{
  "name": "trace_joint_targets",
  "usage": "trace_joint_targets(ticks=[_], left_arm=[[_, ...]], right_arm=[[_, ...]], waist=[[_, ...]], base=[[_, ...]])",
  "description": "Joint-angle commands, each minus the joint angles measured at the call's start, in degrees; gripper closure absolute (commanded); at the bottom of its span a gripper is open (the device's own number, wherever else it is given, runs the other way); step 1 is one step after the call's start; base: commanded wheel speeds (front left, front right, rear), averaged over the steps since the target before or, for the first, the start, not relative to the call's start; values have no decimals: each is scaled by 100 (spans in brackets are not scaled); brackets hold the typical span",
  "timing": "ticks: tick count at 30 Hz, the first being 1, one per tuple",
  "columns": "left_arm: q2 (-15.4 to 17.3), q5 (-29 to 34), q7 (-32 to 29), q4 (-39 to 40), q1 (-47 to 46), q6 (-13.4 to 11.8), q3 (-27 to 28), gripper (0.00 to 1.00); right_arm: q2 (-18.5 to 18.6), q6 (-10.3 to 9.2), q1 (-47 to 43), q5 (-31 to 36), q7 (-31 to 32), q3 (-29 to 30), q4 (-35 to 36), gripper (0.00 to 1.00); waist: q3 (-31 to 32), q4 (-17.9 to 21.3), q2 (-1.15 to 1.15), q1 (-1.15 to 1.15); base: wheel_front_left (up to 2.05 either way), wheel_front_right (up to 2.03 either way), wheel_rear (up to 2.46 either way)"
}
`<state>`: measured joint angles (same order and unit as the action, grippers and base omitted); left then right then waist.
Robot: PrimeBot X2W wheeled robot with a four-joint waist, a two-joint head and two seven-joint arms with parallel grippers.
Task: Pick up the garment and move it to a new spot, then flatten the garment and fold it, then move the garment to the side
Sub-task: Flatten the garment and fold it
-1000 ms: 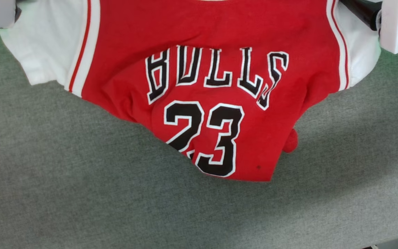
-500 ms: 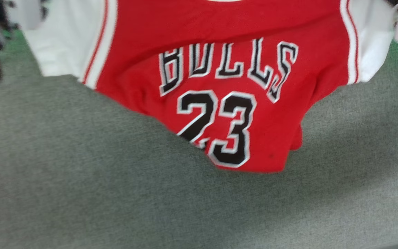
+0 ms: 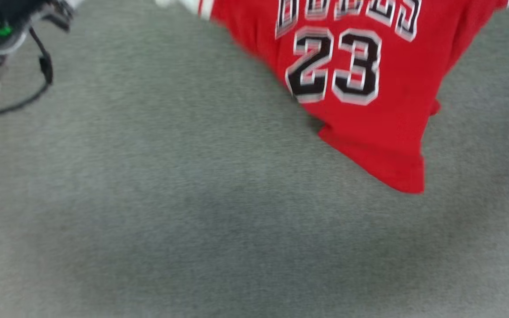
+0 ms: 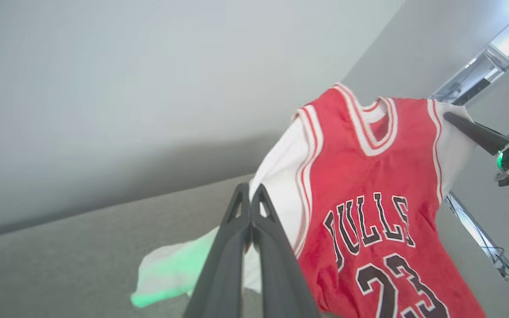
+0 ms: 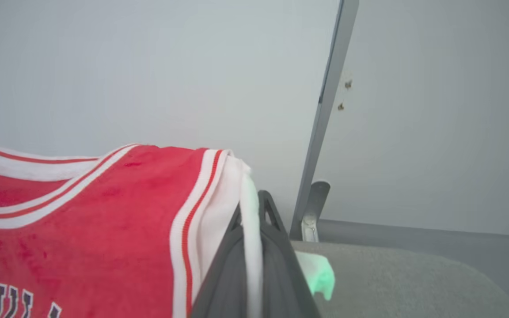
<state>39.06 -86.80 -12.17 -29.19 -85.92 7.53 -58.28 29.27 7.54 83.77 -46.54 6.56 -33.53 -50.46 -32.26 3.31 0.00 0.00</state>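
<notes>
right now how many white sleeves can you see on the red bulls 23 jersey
2. On the red fabric jersey, one white short sleeve is at the shut left gripper; the other is at the far shoulder, pinched in the right gripper.

Grey, felt-like table surface [image 3: 157,212], garment [image 3: 369,123] hem low over it.

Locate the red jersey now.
The red BULLS 23 jersey hangs at the head view's upper right, over the grey fabric tabletop, left claw and right claw pinching its white sleeves.
</notes>
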Motion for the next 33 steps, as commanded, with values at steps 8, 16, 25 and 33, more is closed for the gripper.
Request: trace_joint_targets(ticks=[8, 16, 25, 33], left_arm=[[-550, 746, 1831, -1718, -978, -180, 444, 100], [-992, 933, 2728, -2566, -2285, -87, 1227, 100], [-1192, 1140, 2685, -2186, -1444, -2, 1317, 100], [-432, 159, 2630, -240, 852, 0, 1251, 100]], right_arm=[[-675, -10, 1431, 367, -1059, 854, -1224, 100], [-1112, -11, 2817, 665, -2022, 1461, -2050, 100], [-1194, -10, 2300, 862, -2091, 1257, -2002, 100], [-719, -9, 105, 24, -1616, 516, -405, 100]], waist=[[155, -481, 0, 0], [151, -496, 0, 0], [347, -525, 0, 0], [556, -377, 0, 0]], base=[[0, 0, 0], [0, 0, 0], [0, 0, 0], [0, 0, 0]])
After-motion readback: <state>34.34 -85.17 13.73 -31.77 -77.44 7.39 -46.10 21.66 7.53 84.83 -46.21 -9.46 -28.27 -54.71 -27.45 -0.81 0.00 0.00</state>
